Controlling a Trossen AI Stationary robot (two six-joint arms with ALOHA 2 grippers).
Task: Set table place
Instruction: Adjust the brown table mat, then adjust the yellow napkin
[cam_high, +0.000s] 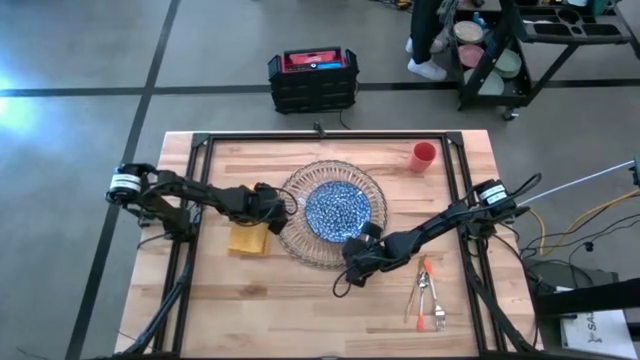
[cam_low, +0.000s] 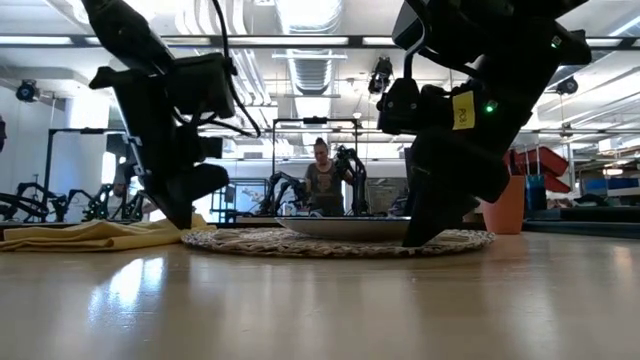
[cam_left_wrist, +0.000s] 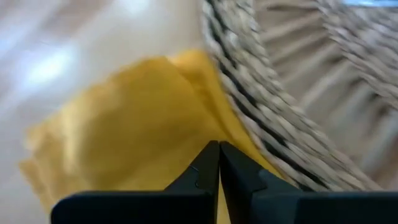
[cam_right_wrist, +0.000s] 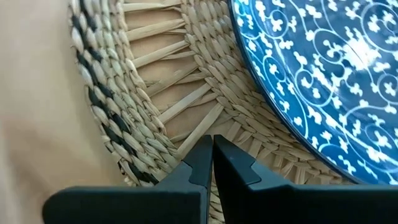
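Note:
A round woven straw charger (cam_high: 300, 235) lies mid-table with the blue-patterned plate (cam_high: 335, 210) resting in its middle. A yellow napkin (cam_high: 248, 240) lies flat on the table (cam_high: 300, 310), its right edge against the charger's left rim (cam_left_wrist: 249, 106). My left gripper (cam_left_wrist: 219, 149) is shut, low over the napkin's edge beside that rim. My right gripper (cam_right_wrist: 212, 142) is shut at the charger's near rim, just short of the plate (cam_right_wrist: 323, 74). A red cup (cam_high: 423, 157) stands upright at the far right. Orange-handled cutlery (cam_high: 430, 295) lies at the near right. My left gripper comes down slanting from the table's left, and its shut tips stand at the napkin's edge (cam_left_wrist: 205, 118); whether they touch the cloth, I cannot tell. My right gripper's shut fingertips (cam_low: 415, 238) meet the charger's woven band (cam_right_wrist: 193, 118) near its near edge, slanting down from the right. The charger lies flat on the table.
Black frame rails (cam_high: 200, 200) run along the table's left, far and right sides. A black and red case (cam_high: 313, 78) sits on the floor beyond the far edge. A cart (cam_high: 540, 50) and a person's feet show at the far right.

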